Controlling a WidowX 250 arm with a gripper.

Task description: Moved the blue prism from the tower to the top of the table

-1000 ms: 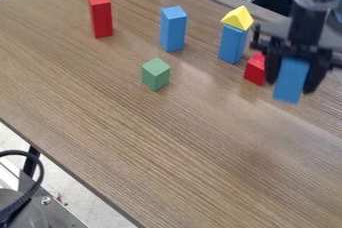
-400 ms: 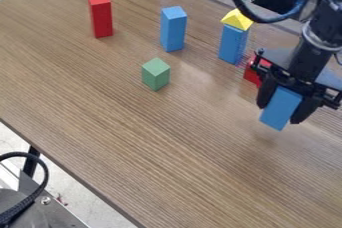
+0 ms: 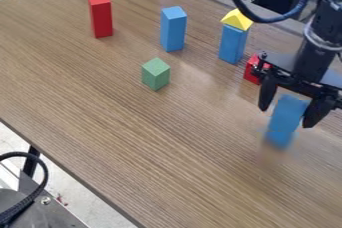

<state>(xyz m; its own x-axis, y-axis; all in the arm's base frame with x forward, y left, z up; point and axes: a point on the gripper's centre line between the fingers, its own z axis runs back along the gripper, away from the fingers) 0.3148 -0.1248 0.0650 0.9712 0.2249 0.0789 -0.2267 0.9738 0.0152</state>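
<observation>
Our jaws are wide, with the blue block (image 3: 288, 114) between and below them, over the table (image 3: 167, 142). We think it's light and hard; we should pinch its flat sides midway.

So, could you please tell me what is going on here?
The robot's claw has its fingers apart on either side of a blue block, apparently letting it go over the table. Whether it has landed, I can't tell. Farther back are a red block and another blue block topped by a yellow prism.
</observation>
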